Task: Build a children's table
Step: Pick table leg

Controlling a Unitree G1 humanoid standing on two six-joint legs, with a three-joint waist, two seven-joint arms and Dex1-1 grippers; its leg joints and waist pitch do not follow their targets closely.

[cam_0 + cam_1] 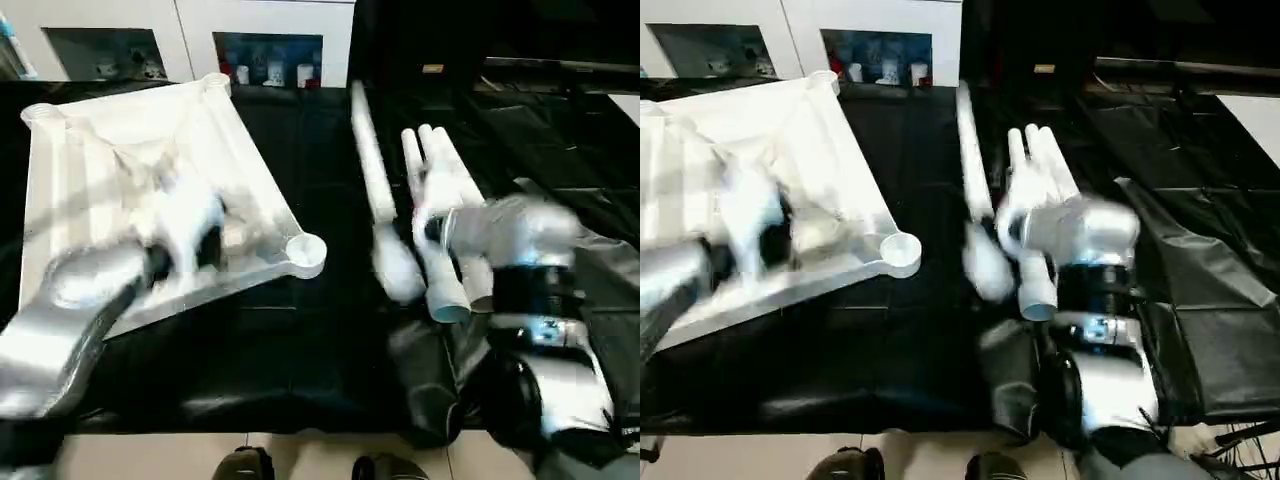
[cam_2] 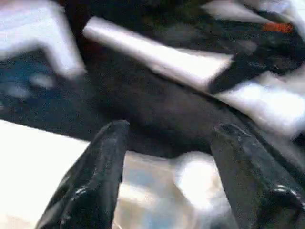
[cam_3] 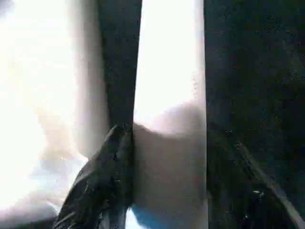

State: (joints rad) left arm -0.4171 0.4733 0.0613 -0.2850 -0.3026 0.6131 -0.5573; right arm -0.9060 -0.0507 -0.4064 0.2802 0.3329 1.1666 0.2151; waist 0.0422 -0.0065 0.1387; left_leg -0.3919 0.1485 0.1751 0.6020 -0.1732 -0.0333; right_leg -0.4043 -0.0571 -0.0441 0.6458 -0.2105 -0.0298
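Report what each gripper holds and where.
Right gripper clasps a white leg along its tube. Left gripper, open, holds nothing.

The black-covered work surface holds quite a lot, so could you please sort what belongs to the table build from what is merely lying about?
Part of the job:
- white tabletop, lying underside up
- white legs, lying side by side to its right
- one leg between the right gripper's jaws

Just lying about:
- white cabinet behind, with small bottles in its opening
- black sheeting
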